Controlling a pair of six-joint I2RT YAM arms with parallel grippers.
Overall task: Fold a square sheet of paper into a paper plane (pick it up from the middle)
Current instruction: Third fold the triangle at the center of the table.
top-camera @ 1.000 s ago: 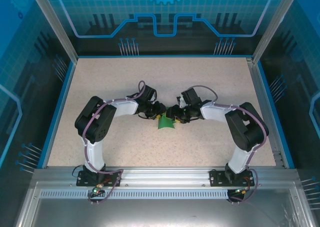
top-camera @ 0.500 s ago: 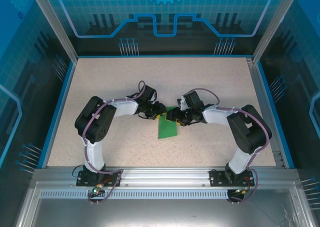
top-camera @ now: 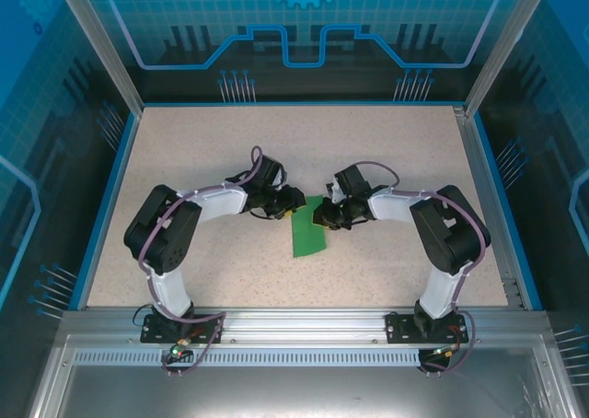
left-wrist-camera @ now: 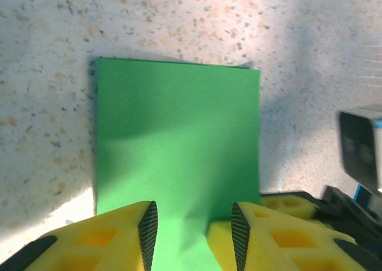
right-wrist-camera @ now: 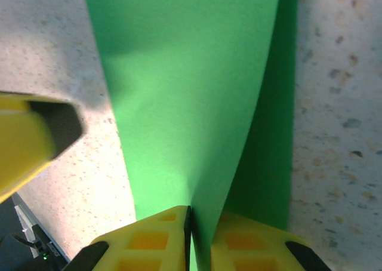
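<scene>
The square sheet of paper (top-camera: 308, 234) is bright green and lies on the table's middle as a narrow rectangle, doubled over. In the left wrist view the paper (left-wrist-camera: 179, 145) rests flat, and my left gripper (left-wrist-camera: 194, 235) stands open with its yellow fingers astride the near end. From above, the left gripper (top-camera: 293, 206) is at the sheet's far left corner. My right gripper (top-camera: 322, 214) is at the far right edge. In the right wrist view the right gripper (right-wrist-camera: 200, 235) is still part open around a raised layer of the paper (right-wrist-camera: 185, 92), which fans away from the jaws.
The speckled table (top-camera: 202, 151) is ringed by a blue rim and clear enclosure walls (top-camera: 101, 59). A finger of the left gripper (right-wrist-camera: 30, 139) shows at the left of the right wrist view. Both arms bend inward, wrists almost meeting over the sheet.
The paper, bunched small between the grippers a second ago, now lies stretched out toward the near side. The right gripper is closing on its edge. The left jaws have widened a little.
</scene>
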